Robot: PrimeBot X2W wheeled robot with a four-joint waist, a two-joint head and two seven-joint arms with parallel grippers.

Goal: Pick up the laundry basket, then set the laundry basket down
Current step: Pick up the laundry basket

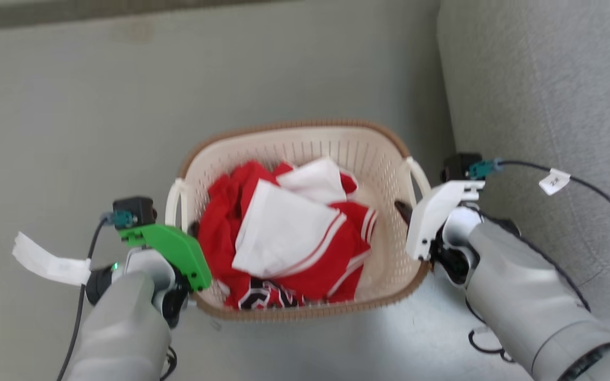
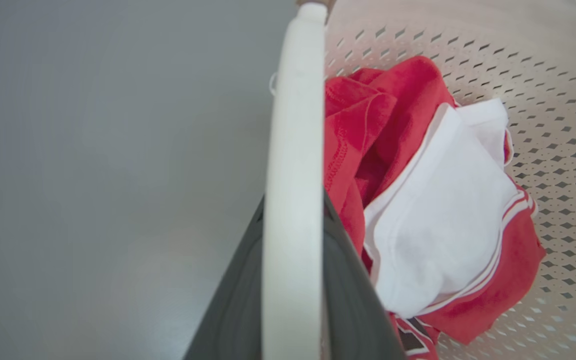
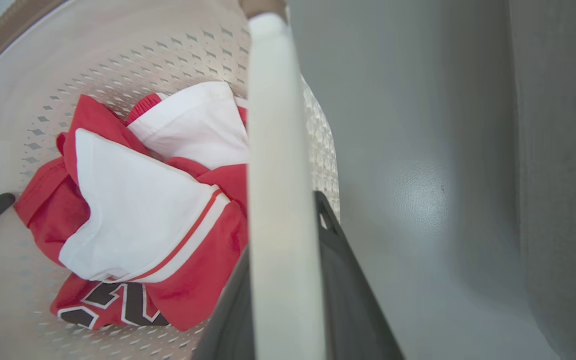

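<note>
The laundry basket point(image 1: 337, 153) is cream-white and perforated with a brown woven-look rim, and it sits in the middle of the head view, between my two arms. Red and white clothes point(image 1: 289, 238) fill it. My left gripper point(image 1: 188, 233) is shut on the basket's left white handle point(image 2: 293, 150), which runs between its dark fingers point(image 2: 353, 290). My right gripper point(image 1: 408, 211) is shut on the right white handle point(image 3: 278, 150), with one dark finger point(image 3: 348, 280) on each side. Whether the basket touches the floor I cannot tell.
Grey floor point(image 1: 72, 132) lies to the left of the basket and beyond it. A grey upholstered sofa point(image 1: 548, 95) stands close on the right, beside my right forearm. Cables with white tags point(image 1: 554, 182) hang from both wrists.
</note>
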